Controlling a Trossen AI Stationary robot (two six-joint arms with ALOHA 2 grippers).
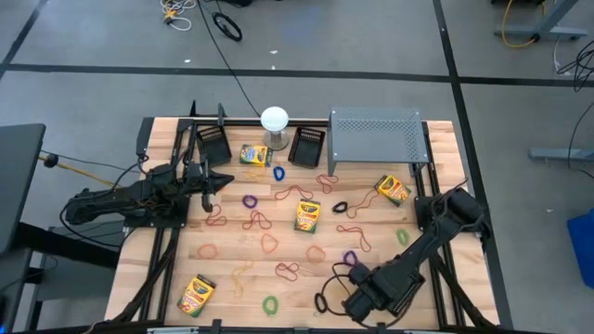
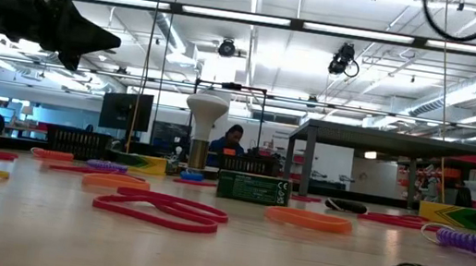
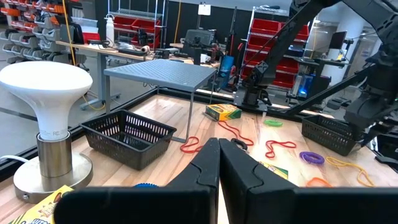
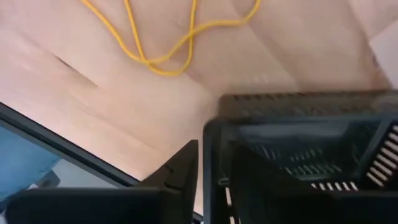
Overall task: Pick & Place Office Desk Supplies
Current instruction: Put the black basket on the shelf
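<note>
Right wrist view, right gripper at the table's near edge, fingers either side of a black mesh bin wall, closing on it, yellow rubber band just beyond, left gripper closed, empty, raised over left side, crayon boxes and bands scattered mid-table.

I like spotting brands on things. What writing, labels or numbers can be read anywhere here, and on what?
None can be read for sure.
Crayon boxes: printing on the yellow-and-green faces, too small.
Green box side: white lettering, blurred.
White globe on its stand: small grey mark at the neck, unreadable.
</note>
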